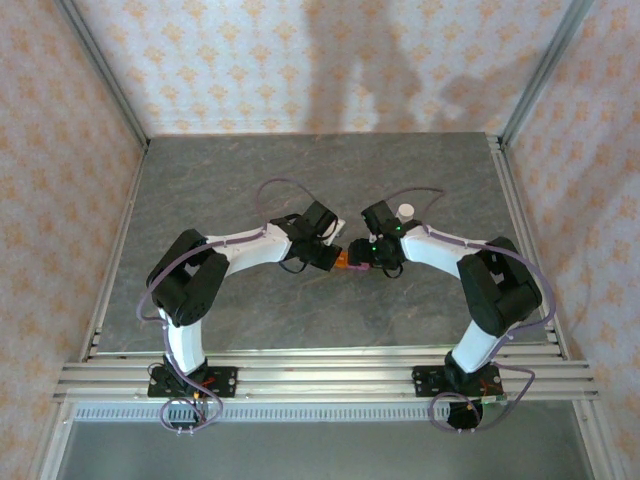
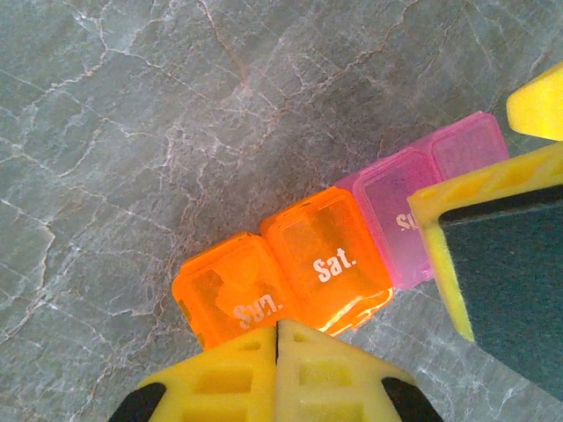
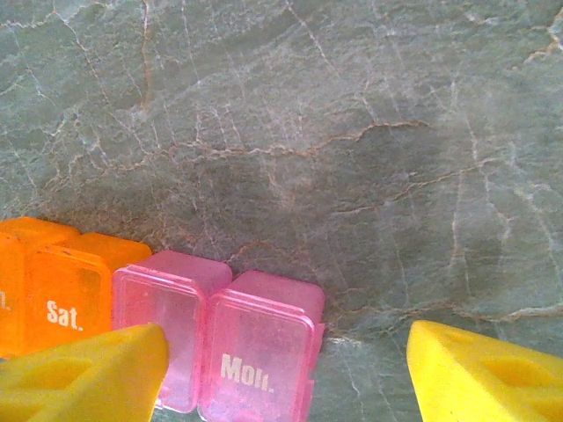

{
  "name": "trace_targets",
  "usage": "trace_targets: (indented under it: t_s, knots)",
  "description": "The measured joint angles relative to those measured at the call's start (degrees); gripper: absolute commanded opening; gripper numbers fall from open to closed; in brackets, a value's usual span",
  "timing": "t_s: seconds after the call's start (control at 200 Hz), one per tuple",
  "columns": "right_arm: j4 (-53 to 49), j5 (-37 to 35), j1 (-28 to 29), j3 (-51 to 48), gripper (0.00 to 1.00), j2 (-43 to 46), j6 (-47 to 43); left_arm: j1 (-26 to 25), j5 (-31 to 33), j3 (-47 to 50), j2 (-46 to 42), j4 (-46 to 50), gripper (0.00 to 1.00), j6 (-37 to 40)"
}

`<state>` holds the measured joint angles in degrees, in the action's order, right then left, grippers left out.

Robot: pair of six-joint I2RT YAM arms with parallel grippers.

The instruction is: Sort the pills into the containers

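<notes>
The containers (image 2: 330, 255) are a strip of closed cells lying flat on the grey table: orange "Sun." and "Sat.", then two pink cells ending in "Mon." (image 3: 259, 352). A pale lump inside the Sun. cell (image 2: 230, 286) looks like a pill. My left gripper (image 2: 278, 338) is shut with nothing between its fingers. Its tips sit against the near edge of the orange cells, at the seam between Sun. and Sat. My right gripper (image 3: 286, 378) is open over the pink end. One finger (image 3: 84, 378) overlaps the second pink cell, the other (image 3: 488, 374) stands beyond Mon. In the top view both grippers (image 1: 335, 255) (image 1: 365, 258) meet at the strip (image 1: 350, 265).
A small white bottle (image 1: 405, 212) stands just behind the right arm's wrist. Patterned walls enclose the table on three sides, and a metal rail (image 1: 320, 375) runs along the near edge.
</notes>
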<state>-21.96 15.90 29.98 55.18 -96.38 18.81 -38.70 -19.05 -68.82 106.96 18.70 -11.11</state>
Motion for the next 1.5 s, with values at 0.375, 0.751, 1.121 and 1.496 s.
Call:
trace_targets:
  t_s: [0.375,0.751,1.121,1.496]
  knots:
    - [0.31,0.02,0.0,0.0,0.73,-0.22,0.04,0.0,-0.02,0.85,0.02,-1.22,0.0,0.0]
    - [0.31,0.07,0.0,0.07,0.73,-0.28,0.26,-0.04,0.17,1.16,0.39,-1.9,0.0,0.0]
    - [0.26,-0.39,-0.02,0.39,0.73,-0.66,0.63,-0.04,1.03,1.09,1.75,-4.98,0.0,0.02]
    - [-0.33,-2.47,-0.02,3.08,0.73,-2.49,0.66,-0.04,2.43,-0.09,2.43,-5.16,0.0,0.5]
